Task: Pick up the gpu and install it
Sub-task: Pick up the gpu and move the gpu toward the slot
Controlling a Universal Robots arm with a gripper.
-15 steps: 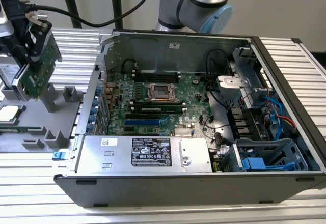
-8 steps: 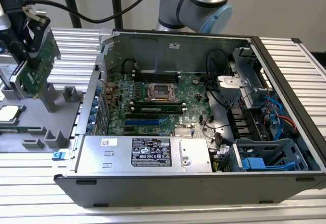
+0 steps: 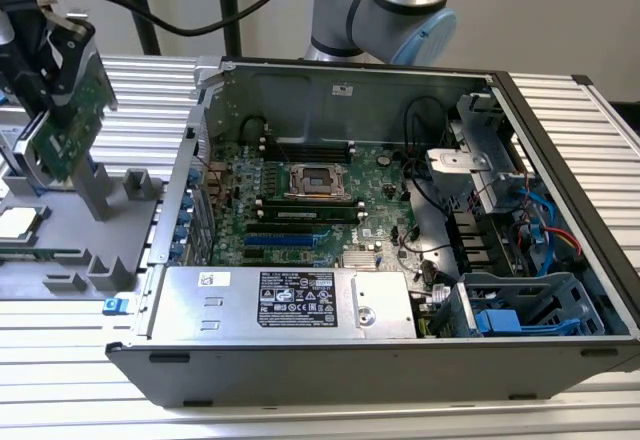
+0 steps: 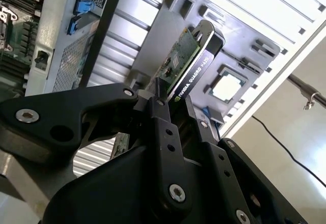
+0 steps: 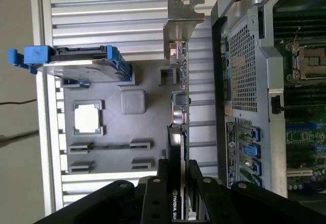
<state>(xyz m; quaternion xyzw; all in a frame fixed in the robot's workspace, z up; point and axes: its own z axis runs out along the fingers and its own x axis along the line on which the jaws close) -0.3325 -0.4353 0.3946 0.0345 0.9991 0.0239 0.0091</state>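
Gripper [image 3: 55, 80] is closed tight on the gpu [image 3: 63, 135] in the upper left of the exterior view, above the gray tray [image 3: 70, 245]. A firm, steady hold looks best, so the card does not slip.
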